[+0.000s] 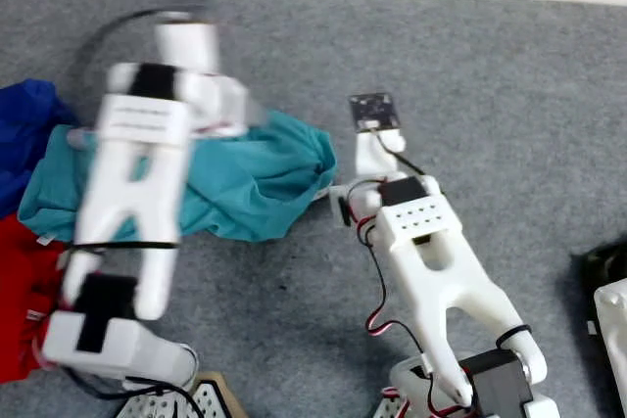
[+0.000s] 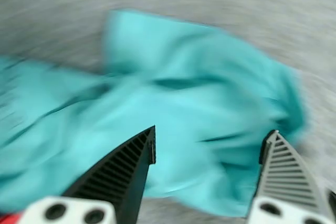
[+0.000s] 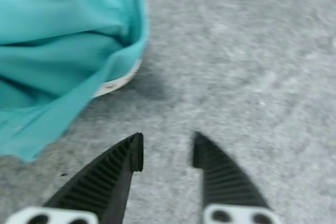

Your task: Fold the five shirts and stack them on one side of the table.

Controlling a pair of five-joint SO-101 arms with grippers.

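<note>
A crumpled teal shirt [image 1: 245,178] lies on the grey table, left of centre. My left arm [image 1: 137,173] stretches over it. The left gripper [image 2: 212,140] hangs open above the teal shirt [image 2: 199,108], with nothing between its fingers. My right gripper [image 1: 341,205] sits low beside the shirt's right edge. It is open over bare carpet [image 3: 167,142], and the teal shirt [image 3: 58,51] with its hem lies just beyond one fingertip, apart from it. A blue shirt [image 1: 24,129] and a red shirt [image 1: 20,291] lie bunched at the table's left edge.
The grey carpeted tabletop [image 1: 509,95] stretches free to the right and back. A black object [image 1: 600,266] and a white one [image 1: 615,325] sit at the far right edge. The arm bases stand along the front edge.
</note>
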